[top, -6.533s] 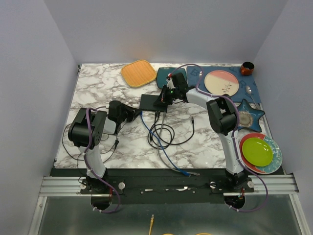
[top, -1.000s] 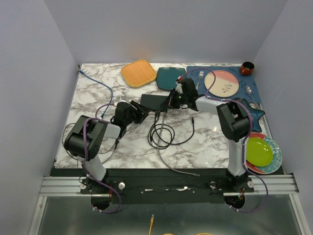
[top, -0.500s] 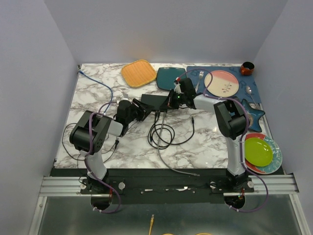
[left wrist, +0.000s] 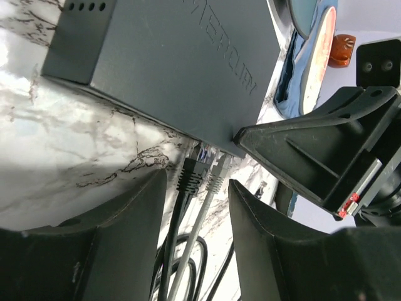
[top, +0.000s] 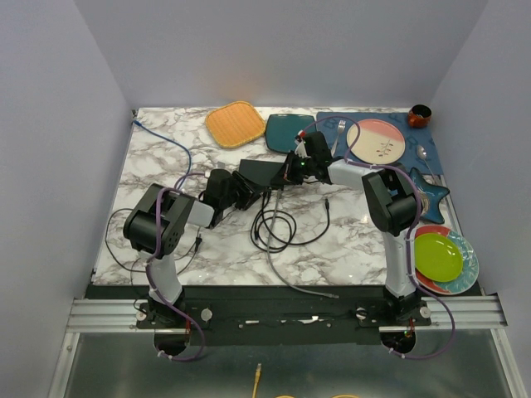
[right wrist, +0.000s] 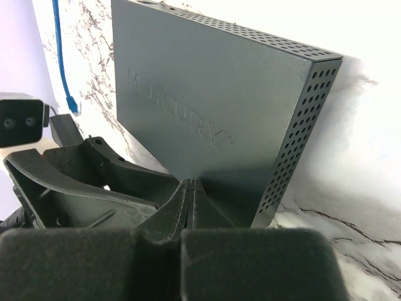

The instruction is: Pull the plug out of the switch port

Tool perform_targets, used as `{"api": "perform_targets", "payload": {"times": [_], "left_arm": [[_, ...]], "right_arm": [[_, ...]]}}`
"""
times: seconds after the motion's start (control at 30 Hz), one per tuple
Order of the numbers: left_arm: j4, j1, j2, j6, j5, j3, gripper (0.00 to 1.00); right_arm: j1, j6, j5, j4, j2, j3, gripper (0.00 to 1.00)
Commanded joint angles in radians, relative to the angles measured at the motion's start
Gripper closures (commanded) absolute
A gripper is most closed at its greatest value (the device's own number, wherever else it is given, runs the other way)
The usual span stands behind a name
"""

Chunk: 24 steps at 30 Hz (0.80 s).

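The switch (top: 261, 172) is a flat matte-black box in the middle of the marble table. In the left wrist view, a black plug (left wrist: 191, 175) and a pale grey plug (left wrist: 217, 172) sit side by side in ports on the near edge of the switch (left wrist: 169, 56). My left gripper (left wrist: 197, 188) is open, with its fingers on either side of both plugs and their cables, touching neither. My right gripper (right wrist: 191, 188) is shut and empty, with its tips resting on the top face of the switch (right wrist: 207, 106) near its right end.
Black cables (top: 278, 225) coil in front of the switch, and a grey cable (top: 299, 286) runs toward the near edge. A loose blue cable (top: 178, 153) lies at far left. An orange plate (top: 235, 123), a teal square plate (top: 289, 131), a pink plate (top: 375, 139) and a green plate (top: 437, 257) are behind and to the right.
The blue cable left the switch's front and now lies at far left. My left gripper moved right, up to the switch's port edge. My right gripper stays on the switch.
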Motion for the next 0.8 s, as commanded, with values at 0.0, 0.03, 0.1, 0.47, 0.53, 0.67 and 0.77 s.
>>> {"api": "perform_targets", "payload": {"times": [0.0, 0.03, 0.1, 0.47, 0.53, 0.67, 0.77], "left_arm": [[-0.057, -0.007, 0.033, 0.016, -0.041, 0.032, 0.42], [-0.055, -0.007, 0.038, 0.015, -0.041, 0.036, 0.42], [-0.049, -0.007, 0.056, 0.006, -0.038, 0.050, 0.42], [-0.027, -0.013, 0.076, -0.042, -0.061, 0.040, 0.53], [-0.027, -0.018, 0.074, -0.050, -0.072, 0.027, 0.53], [-0.026, -0.024, 0.078, -0.065, -0.087, 0.020, 0.54], [-0.024, -0.027, 0.079, -0.079, -0.095, 0.015, 0.55]], "right_arm": [[-0.009, -0.017, 0.015, -0.071, 0.043, 0.010, 0.99], [-0.008, -0.018, 0.018, -0.071, 0.043, 0.010, 0.99], [-0.008, -0.020, 0.018, -0.075, 0.042, 0.011, 0.99], [-0.008, -0.023, 0.022, -0.078, 0.045, 0.010, 0.99], [-0.008, -0.024, 0.024, -0.078, 0.045, 0.010, 0.99], [-0.008, -0.023, 0.025, -0.080, 0.045, 0.008, 0.99], [-0.008, -0.024, 0.027, -0.080, 0.043, 0.000, 0.99]]}}
